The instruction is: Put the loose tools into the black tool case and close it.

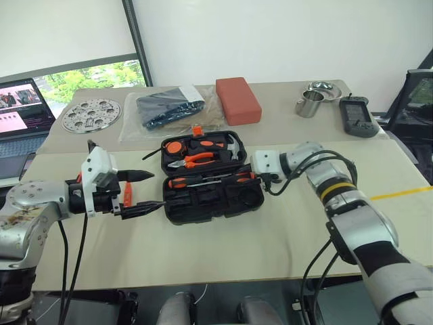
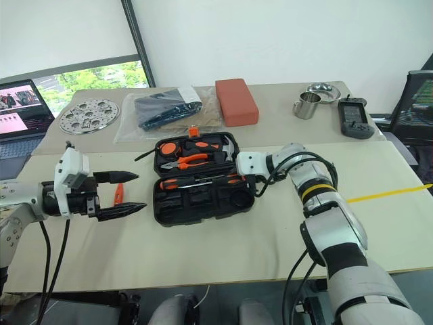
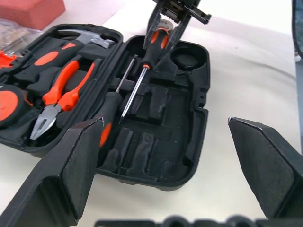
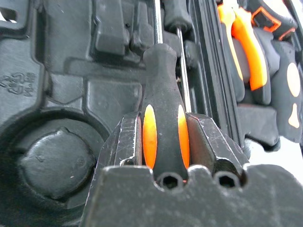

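Black tool case (image 1: 203, 179): open flat, mid counter (image 1: 223, 244). Landmark.
R hand (image 4: 165, 137): fingers clamped on orange-black screwdriver (image 4: 163, 113) handle, over case's near half, shaft along a slot.
L hand (image 1: 139, 191): wide open, empty, just left of case.
Slim orange tester (image 2: 119, 194): on counter left of case, by L hand.
Pliers (image 1: 193, 160), hammer (image 3: 90, 38): in case's far half.
Red block (image 1: 237, 99), bagged dark item (image 1: 169, 108): behind case.
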Available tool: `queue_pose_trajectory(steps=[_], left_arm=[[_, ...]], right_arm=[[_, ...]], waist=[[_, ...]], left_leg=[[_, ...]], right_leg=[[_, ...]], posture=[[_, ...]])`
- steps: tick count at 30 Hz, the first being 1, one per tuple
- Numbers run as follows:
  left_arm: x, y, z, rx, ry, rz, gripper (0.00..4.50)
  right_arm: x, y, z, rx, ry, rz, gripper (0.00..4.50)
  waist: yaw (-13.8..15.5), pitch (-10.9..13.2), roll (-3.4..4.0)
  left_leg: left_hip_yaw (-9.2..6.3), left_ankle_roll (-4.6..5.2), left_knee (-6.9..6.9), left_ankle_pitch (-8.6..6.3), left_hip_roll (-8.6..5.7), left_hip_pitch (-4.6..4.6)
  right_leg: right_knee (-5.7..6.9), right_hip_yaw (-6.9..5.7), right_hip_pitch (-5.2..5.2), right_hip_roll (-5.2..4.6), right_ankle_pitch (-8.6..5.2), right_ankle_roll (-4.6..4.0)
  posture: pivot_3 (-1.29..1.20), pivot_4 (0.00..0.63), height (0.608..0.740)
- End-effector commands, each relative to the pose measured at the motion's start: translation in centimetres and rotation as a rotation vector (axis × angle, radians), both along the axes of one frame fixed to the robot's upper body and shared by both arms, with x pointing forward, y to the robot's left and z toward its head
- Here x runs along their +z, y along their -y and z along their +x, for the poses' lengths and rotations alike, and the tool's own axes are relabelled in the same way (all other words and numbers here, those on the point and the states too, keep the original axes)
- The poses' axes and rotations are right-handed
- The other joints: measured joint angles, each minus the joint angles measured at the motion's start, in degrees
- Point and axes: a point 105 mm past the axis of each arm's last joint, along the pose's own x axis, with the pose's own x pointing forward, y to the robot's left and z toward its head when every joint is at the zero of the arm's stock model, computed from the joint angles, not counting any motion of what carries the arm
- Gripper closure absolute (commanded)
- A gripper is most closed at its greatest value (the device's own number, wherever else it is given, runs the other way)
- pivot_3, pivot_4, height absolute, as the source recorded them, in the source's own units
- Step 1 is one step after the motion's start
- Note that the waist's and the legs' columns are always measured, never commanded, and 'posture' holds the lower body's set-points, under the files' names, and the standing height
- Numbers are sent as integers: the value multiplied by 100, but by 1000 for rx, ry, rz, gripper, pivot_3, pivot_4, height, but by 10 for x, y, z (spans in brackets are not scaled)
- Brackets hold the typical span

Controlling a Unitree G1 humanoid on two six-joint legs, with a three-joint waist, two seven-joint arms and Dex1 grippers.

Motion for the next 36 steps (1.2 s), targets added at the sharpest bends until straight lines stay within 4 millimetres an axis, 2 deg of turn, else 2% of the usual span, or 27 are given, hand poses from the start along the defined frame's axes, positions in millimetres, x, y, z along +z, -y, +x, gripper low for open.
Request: queue_pose_trajectory(steps=[1,8,15,21,22,23,28,30,33,36], left_arm=[[9,0,1,-10,46,1,0],[12,5,3,-24,65,-6,0],[12,7,6,-26,71,-4,0],[12,8,7,-27,73,-5,0],[12,9,8,-28,72,-5,0],[11,9,8,-29,72,-5,0],[10,10,8,-34,67,-8,0],[9,11,9,-36,66,-8,0],[9,11,11,-40,65,-7,0],[8,13,13,-46,68,-10,0]], right_arm=[[17,-2,7,0,74,3,3461],[9,-1,7,11,89,-75,3461],[1,-5,-2,97,81,-124,3461],[3,-4,4,52,95,-127,3461],[4,-4,5,47,102,-126,2450],[6,-3,6,45,112,-124,2257],[21,2,7,32,98,-64,558],[28,4,6,36,75,-38,558],[45,6,5,13,-10,96,558],[57,7,8,-56,-135,309,558]], waist=[[-1,0,0],[-6,0,1],[-5,0,1],[-5,0,1],[-5,0,1],[-5,0,1],[7,0,1],[8,0,1],[2,1,1],[2,1,1]], left_leg=[[0,0,0,0,0,0],[0,-3,-2,-1,2,1],[1,-3,-1,-2,1,3],[2,-5,-2,-2,1,3],[2,-5,-2,-2,1,3],[2,-5,-1,-2,1,4],[2,-6,-1,-2,0,3],[2,-5,-1,-2,-1,3],[2,-5,-1,-2,0,2],[2,-6,0,-2,2,3]], right_leg=[[0,0,0,0,0,0],[2,-1,-2,2,0,0],[4,-2,0,1,0,0],[3,-2,-1,1,0,0],[3,-2,-1,1,0,0],[4,-2,-1,0,0,0],[4,-5,0,-1,0,0],[3,-5,0,-2,0,0],[3,-6,0,0,0,0],[4,-6,2,1,0,0]], posture=[[0,150,740],[0,150,740],[0,150,740],[0,150,740],[0,150,740],[0,150,740],[0,150,740],[0,150,740],[0,150,740],[0,150,740]])
